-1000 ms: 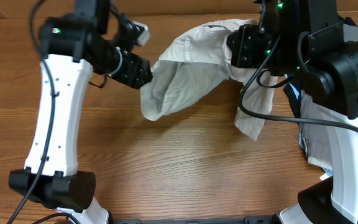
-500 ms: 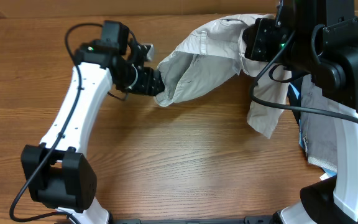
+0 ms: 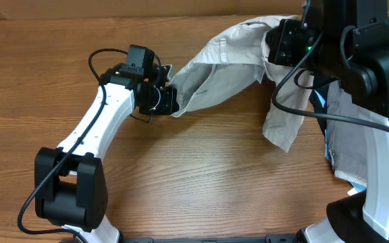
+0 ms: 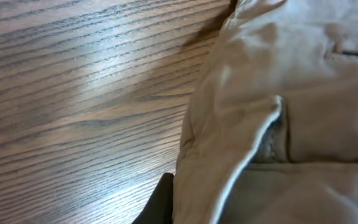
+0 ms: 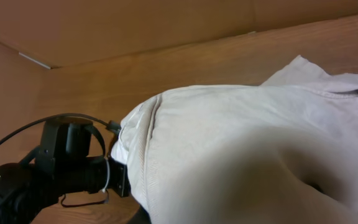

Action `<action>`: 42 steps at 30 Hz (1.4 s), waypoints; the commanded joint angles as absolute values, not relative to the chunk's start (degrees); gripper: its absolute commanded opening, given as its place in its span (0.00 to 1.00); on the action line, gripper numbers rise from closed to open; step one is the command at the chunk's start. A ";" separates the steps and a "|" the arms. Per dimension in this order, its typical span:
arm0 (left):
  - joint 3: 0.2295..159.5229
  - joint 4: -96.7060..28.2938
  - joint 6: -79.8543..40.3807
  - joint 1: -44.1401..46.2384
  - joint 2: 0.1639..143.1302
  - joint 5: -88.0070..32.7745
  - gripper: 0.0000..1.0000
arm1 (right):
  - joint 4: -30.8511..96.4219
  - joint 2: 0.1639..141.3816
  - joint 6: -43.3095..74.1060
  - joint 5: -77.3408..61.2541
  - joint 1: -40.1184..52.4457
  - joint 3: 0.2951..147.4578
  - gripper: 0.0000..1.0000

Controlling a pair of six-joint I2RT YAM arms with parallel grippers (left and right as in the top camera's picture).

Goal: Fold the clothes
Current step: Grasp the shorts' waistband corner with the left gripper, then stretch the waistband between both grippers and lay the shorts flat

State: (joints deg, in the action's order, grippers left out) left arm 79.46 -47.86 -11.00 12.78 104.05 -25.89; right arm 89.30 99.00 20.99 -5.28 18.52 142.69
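Together, two robot arms hold a pair of khaki shorts [image 3: 215, 67] above the wooden tabletop [image 3: 201, 182]. The left hand [image 3: 172, 101], clamped shut on the garment's lower left edge, and the right hand [image 3: 275, 47], closed on a bunched part near the far side, hold the cloth slack between them, apparently to spread it flat ahead of folding. The beige cotton looks rumpled, one leg dangling loose below the right hand, with seams and a pocket edge showing. A grey garment [image 3: 346, 155] lies at the right.

wood-grain table [image 3: 201, 189], brown wall [image 5: 135, 25] behind
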 commanded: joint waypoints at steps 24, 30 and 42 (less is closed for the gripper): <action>116.40 -71.20 -7.70 9.50 94.52 -3.20 0.04 | 92.97 97.21 19.70 -8.25 13.74 127.98 0.04; 125.38 -74.59 -7.70 8.62 89.38 1.19 0.04 | 93.49 91.85 19.68 -9.32 11.31 131.59 0.04; 131.44 -78.43 -7.75 8.64 75.11 2.13 0.04 | 94.24 78.22 20.21 -13.85 10.55 132.09 0.04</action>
